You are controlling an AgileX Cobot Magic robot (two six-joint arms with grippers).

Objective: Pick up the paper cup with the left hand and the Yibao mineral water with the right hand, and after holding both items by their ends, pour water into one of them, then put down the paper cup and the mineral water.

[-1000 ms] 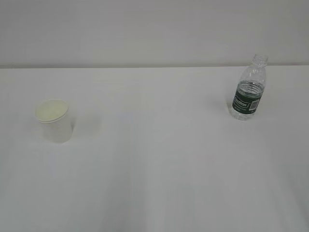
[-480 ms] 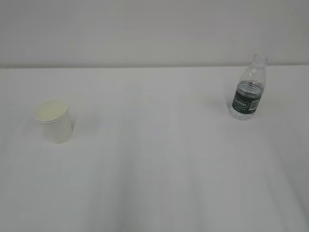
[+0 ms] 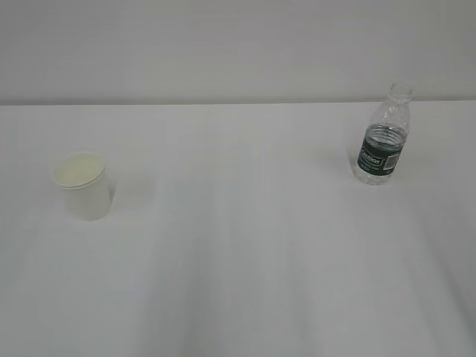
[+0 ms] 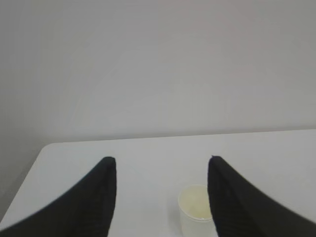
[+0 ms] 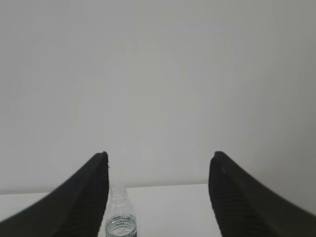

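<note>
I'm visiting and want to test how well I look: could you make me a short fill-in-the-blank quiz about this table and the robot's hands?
1. The paper cup stands on the ___ side of the exterior view.
2. The Yibao mineral water has a dark ___ label.
3. The bottle's mouth has no ___.
4. The left hand and the right hand are both ___, holding nothing.

Missing words: left; green; cap; open

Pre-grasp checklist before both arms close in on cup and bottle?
1. Paper cup upright on the table: ok.
2. Yibao mineral water upright, cap off: ok.
3. Left pincer open, nothing held: ok.
4. Right pincer open, nothing held: ok.
5. Cup centred between left fingers: not ok, it sits toward the right finger.
6. Bottle centred between right fingers: not ok, it sits close to the left finger.
</note>
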